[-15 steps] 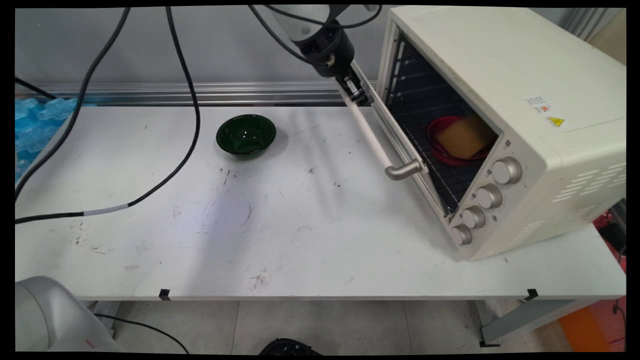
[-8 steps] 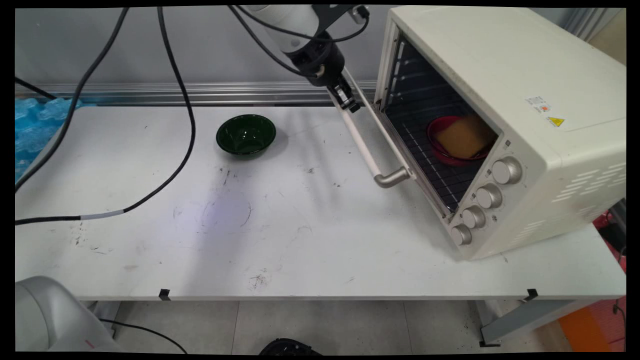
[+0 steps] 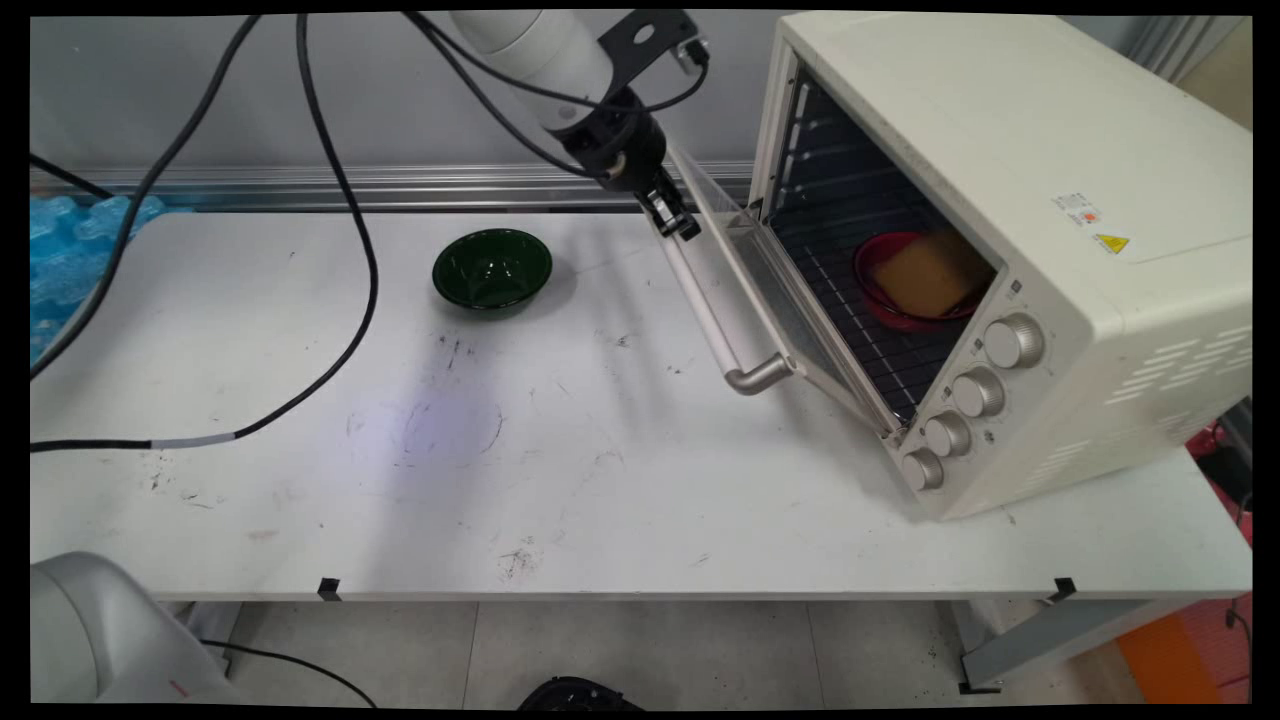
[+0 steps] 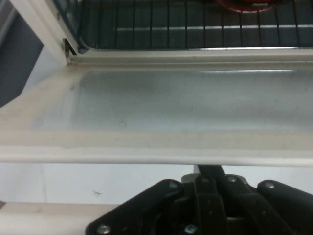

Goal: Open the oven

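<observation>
- From my station, the far left of the white table shows a black cable draped across it, and blue packing material lies behind the table's left end, cut off by the picture's edge.
- A dark green bowl sits upright toward the back of the table, well apart from the oven.
- The gripper comes down from the upper left and sits at the far end of the door handle. I take it as clamped on that handle, though the fingertips themselves are hidden in the hand view, where only the black linkage shows.
- The handle's long axis runs from the back of the table toward the near side, ending in a metal bracket.
- The oven door hangs partly lowered, its glass tilted; in the hand view it spans the whole picture.
- The cream toaster oven stands at the table's right end, its mouth facing left.
- Inside, on the wire rack, a red dish holds a tan slab; the oven's front frame cuts off its right part.
- Four knobs line the front panel.
</observation>
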Robot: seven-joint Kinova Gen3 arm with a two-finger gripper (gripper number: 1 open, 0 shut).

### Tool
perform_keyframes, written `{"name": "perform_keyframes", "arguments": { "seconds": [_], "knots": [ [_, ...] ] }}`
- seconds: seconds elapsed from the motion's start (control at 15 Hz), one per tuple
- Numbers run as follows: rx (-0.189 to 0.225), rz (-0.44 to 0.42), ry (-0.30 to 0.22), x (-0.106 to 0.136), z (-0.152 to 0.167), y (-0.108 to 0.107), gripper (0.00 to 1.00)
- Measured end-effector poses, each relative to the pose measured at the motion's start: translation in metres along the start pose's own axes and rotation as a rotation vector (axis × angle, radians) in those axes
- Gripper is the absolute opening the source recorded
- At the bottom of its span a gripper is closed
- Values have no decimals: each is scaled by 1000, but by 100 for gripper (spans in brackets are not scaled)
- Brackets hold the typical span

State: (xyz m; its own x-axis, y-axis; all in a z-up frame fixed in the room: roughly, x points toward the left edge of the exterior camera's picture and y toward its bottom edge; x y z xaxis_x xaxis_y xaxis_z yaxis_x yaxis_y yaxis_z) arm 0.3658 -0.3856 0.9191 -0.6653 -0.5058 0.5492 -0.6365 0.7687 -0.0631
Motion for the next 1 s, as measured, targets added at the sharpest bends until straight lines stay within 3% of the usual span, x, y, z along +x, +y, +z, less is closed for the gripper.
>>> {"name": "perform_keyframes", "arguments": {
  "seconds": [1.0],
  "knots": [
    [-20, -31, 56, -51, 26, 2, 0]
  ]
}}
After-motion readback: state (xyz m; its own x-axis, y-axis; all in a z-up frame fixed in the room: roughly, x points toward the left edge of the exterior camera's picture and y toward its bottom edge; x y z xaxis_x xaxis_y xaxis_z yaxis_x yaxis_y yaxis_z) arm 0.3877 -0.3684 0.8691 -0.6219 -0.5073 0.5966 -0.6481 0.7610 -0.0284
